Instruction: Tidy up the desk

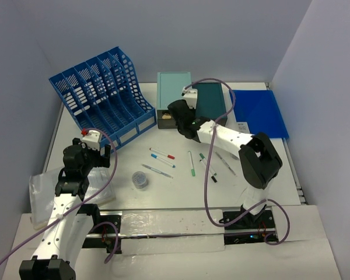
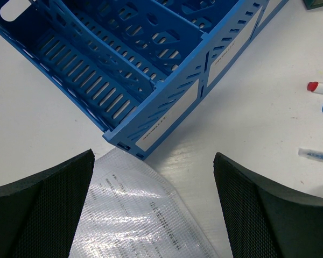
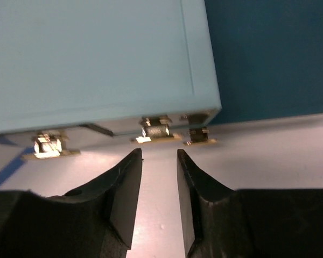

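White and matte, the desk (image 1: 181,189) fills the overhead view from the arms' bases to the far wall, and everything else lies on it. At its far middle the right gripper (image 3: 159,156) hangs just in front of a pale teal drawer box (image 3: 97,54). Its jaws are drawn to a narrow gap with nothing between them, lined up with small metal pieces (image 3: 156,131) showing under the box's top edge. Whether these are clips or fittings cannot be told. The narrow set looks suited to a pinch on something small at that drawer front.

A dark teal box (image 3: 269,54) stands right beside the pale one, and a flat blue folder (image 1: 259,114) lies beyond it toward the right wall.

The left gripper (image 2: 153,161) hovers wide and empty over the near corner of a blue slotted file rack (image 2: 151,64). Below it is a clear plastic sleeve (image 2: 134,215), its corner reaching up to the rack's corner; contact cannot be made out. The gripper is probably poised to take the sleeve for filing.

Between the two arms lie loose pens (image 1: 162,153), red, blue and green caps among them, with a small round container (image 1: 140,179) near them. The right forearm passes above some of the pens, so a reach for those would have to mind it. The rack's tall dividers stand close to the left gripper.
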You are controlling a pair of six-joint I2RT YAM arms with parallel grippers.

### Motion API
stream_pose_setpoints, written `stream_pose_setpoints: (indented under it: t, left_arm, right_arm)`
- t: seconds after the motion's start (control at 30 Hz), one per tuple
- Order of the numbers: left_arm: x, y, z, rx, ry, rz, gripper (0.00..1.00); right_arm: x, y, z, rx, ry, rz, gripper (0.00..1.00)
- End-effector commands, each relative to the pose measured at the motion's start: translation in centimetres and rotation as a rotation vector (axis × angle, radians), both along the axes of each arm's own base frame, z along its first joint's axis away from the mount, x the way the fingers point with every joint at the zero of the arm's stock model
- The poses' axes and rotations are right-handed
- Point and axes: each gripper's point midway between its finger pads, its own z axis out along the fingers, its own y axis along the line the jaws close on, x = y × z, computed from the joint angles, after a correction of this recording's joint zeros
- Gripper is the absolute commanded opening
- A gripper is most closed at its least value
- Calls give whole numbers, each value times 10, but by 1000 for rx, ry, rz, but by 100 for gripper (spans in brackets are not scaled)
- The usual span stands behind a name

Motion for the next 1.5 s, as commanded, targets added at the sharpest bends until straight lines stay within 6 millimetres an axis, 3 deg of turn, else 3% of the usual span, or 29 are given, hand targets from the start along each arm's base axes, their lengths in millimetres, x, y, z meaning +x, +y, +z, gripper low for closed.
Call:
stream_pose_setpoints:
  t: [0.0,0.2,0.23,0.37,0.47,0.5,0.53,0.7,0.9,1.33,1.47]
  left_arm:
    - [6,0,21,0,-56,-6,98]
    - [6,0,22,0,-58,-5,98]
    - [6,0,22,0,-59,-5,98]
    - [7,0,21,1,-54,-6,98]
    - [6,0,21,1,-54,-4,98]
    - [7,0,21,1,-56,-4,98]
    - [7,0,22,1,-58,-4,98]
    - [6,0,21,1,-58,-8,98]
    - [7,0,21,1,-54,-9,98]
    - [7,0,20,1,-49,-8,98]
    - [7,-1,20,0,-48,-10,98]
  right_arm:
    - [-29,-10,10,-11,-2,14,16]
    - [-78,-15,-3,-32,19,48,16]
    - [-79,-14,4,-12,3,49,17]
    - [-80,-12,15,27,-41,79,56]
    - [-63,-6,20,12,-55,79,68]
    - [-51,-6,30,30,-69,67,71]
    - [-46,-4,22,19,-48,67,73]
    - [-12,1,28,55,-46,51,74]
    - [11,0,27,59,-52,24,72]
    - [32,4,11,33,-28,9,65]
    - [34,3,11,27,-33,5,58]
